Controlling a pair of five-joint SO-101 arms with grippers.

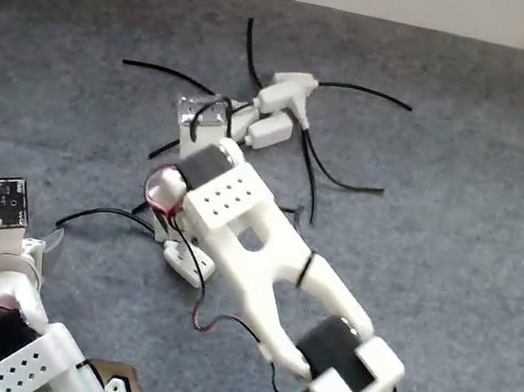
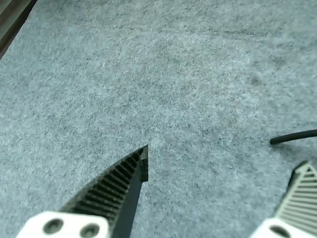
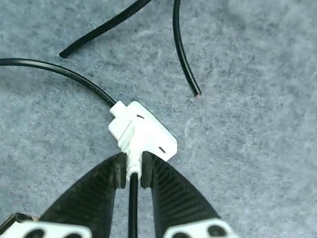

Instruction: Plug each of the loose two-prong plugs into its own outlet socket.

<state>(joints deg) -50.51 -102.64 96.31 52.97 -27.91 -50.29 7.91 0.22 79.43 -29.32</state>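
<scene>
White plug (image 3: 131,172) clenched in the right tool (image 3: 131,166), at an outlet socket; left tool (image 2: 223,159) released.

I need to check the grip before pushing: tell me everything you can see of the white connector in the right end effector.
The white connector is a small, seemingly plastic plug held at a blocky white socket on the grey carpet. Two small dark slots mark the socket's upper face. A black cord leaves a stubby tab at one end of the socket; the plug's ribbed neck runs into a second black cord. The right end effector pinches that neck between its fingers.
</scene>
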